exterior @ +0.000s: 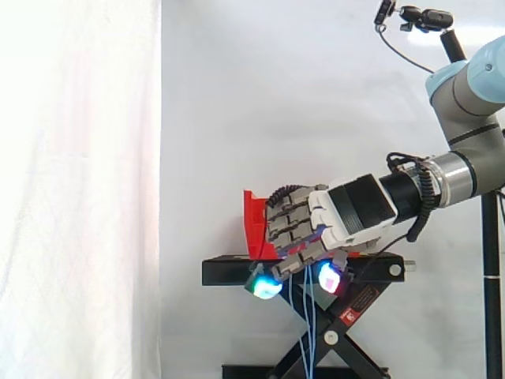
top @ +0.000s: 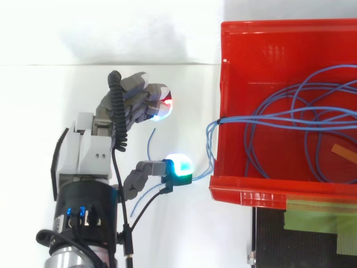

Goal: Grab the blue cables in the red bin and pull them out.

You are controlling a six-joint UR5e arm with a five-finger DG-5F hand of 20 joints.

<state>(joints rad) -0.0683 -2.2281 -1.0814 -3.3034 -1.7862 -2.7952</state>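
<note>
Red plastic, smooth and hard-walled: your bin [top: 262, 187] sits at the right on a black stand [exterior: 225, 272]. Inside it, thin blue cables [top: 234, 119] lie in loose, overlapping loops, with a small tan strip [top: 341, 152] among them at the right. A bundle of strands crosses the bin's left wall and drops outside. In the side view the strands hang down in front of the stand's crossed legs. The hand [top: 89, 151] is just left of the bin, outside it, and strands run close by it. It is not gripping them.
</note>
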